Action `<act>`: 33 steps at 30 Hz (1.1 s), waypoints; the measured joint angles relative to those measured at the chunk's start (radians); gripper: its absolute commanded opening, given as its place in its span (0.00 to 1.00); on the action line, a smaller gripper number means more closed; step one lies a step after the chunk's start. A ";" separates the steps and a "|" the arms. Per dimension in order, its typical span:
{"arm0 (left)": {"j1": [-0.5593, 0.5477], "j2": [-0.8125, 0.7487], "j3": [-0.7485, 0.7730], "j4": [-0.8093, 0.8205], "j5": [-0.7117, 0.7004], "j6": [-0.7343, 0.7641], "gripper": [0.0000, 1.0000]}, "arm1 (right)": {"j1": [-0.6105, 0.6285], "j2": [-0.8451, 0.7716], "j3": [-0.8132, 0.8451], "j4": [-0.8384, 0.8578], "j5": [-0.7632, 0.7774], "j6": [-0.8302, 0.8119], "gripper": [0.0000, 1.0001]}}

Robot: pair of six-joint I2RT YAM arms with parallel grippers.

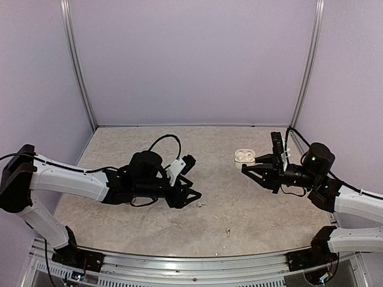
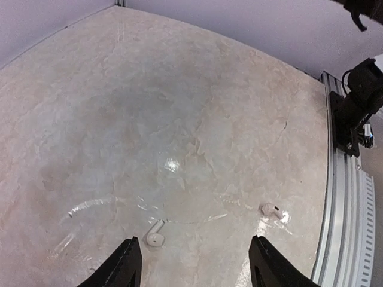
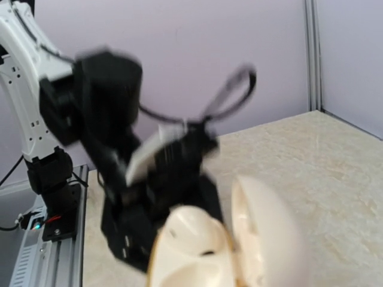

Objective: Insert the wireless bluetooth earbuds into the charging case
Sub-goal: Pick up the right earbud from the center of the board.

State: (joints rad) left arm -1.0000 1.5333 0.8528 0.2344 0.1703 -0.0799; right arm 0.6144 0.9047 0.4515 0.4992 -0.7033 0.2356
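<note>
Hovering my left gripper point(image 2: 194, 269), fingers spread, over a glossy short-stemmed white earbud point(image 2: 154, 234) on the marbled tabletop point(image 2: 179, 89); my right gripper point(image 1: 253, 173), nearly closed, holds up the rounded open case point(image 1: 243, 156).

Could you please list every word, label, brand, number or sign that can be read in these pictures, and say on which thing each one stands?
There is no readable text in any of the three views.
Charging case: plain white with no mark visible; it is blurred in the right wrist view.
Earbuds: plain and pale, too small to show any print.
</note>
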 measured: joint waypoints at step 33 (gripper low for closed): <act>0.052 0.467 -0.156 0.603 0.092 0.090 0.50 | -0.010 -0.031 -0.004 -0.063 0.000 0.013 0.00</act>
State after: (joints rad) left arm -0.9478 1.9999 0.6968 0.8375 0.2623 0.0097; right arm 0.6044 0.8742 0.4473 0.4366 -0.7033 0.2489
